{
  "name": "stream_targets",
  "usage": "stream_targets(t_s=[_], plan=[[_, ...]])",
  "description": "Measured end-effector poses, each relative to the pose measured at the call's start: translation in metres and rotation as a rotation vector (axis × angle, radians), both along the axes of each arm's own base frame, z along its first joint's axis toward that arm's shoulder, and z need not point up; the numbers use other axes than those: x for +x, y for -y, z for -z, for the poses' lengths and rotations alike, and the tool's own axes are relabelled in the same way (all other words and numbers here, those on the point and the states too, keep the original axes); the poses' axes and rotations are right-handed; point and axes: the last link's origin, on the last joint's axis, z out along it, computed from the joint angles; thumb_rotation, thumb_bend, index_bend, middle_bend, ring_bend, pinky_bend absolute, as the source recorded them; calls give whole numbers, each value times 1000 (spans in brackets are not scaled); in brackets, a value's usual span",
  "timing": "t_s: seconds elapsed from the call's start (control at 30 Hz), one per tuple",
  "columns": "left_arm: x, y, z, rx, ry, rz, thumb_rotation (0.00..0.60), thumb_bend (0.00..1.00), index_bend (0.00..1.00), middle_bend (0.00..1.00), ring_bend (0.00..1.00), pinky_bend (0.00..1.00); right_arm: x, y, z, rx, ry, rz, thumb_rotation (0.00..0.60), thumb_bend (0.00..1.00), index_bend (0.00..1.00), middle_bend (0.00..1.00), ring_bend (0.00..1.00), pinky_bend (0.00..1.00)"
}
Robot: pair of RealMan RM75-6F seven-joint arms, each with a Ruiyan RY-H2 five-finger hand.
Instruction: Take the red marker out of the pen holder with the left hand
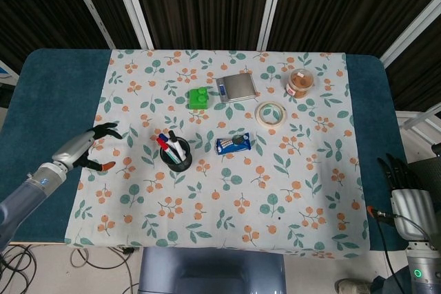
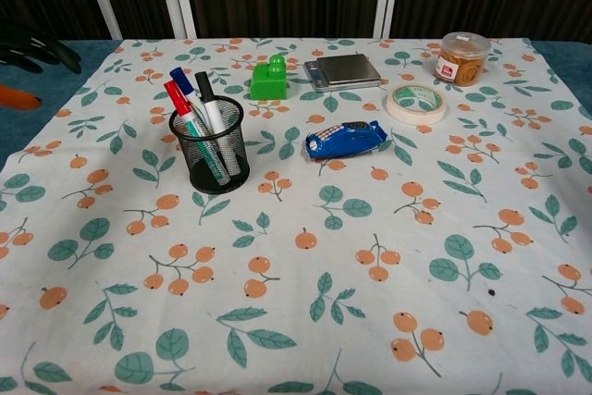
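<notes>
A black mesh pen holder (image 1: pixel 176 158) (image 2: pixel 211 150) stands left of the table's middle with several markers in it. The red marker (image 1: pixel 162 144) (image 2: pixel 176 99) leans at its left side, cap up. My left hand (image 1: pixel 88 147) hovers over the cloth's left edge, well left of the holder, fingers spread and empty; only its dark fingers and orange thumb tip show in the chest view. My right hand (image 1: pixel 402 185) hangs off the table's right side, fingers extended, holding nothing.
A green block (image 1: pixel 198 98), a small scale (image 1: pixel 237 87), a tape roll (image 1: pixel 271 113), a snack jar (image 1: pixel 300 82) and a blue wrapped snack (image 1: pixel 233 144) lie on the floral cloth (image 1: pixel 227 191) behind and right of the holder.
</notes>
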Motion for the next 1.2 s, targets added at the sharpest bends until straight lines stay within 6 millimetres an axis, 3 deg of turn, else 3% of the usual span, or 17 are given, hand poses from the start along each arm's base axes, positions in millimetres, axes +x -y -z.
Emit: stream_targets(t_s=[0.13,0.6,1.2], plan=[[13,-14,16,-30,55,-38,600,281,325,53,0,32,0,0,0,-1,2,1,600,162,75,0,65,173],[40,-34,47,-91,240,-144,600,362,388,54,0,28,-1,-1,-1,-13,10,16,600,162,75,0,66,173],[57,-48,55,-93,106,-121,600,362,418,53,0,5,-1,-1,-2,-12,20,15,600,162,75,0,66,173]])
